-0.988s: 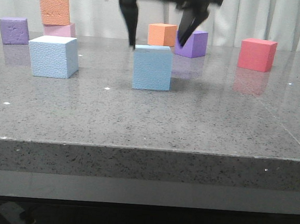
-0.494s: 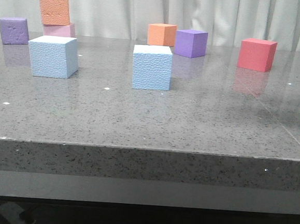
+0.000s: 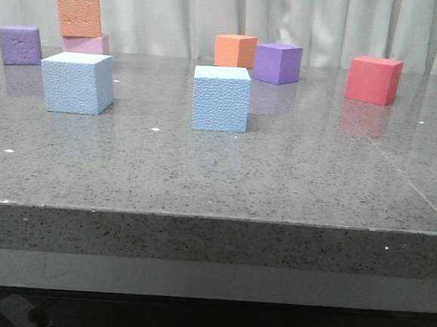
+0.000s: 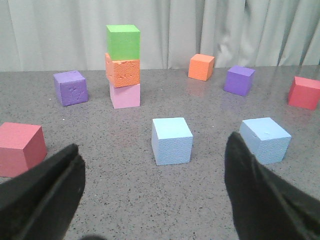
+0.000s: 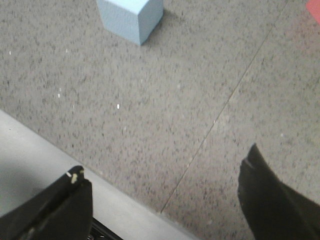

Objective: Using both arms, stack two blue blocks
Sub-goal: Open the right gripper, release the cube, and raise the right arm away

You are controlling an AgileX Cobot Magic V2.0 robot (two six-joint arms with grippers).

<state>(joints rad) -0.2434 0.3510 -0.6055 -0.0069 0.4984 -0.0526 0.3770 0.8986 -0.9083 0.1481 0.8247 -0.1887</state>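
Two blue blocks sit apart on the grey table, the middle blue block well to the right of the left blue block, which stands just in front of the colour tower. The left gripper faces both, jaws spread wide, holding nothing. The right gripper hangs over the table's near edge, also wide open and empty, one block beyond it
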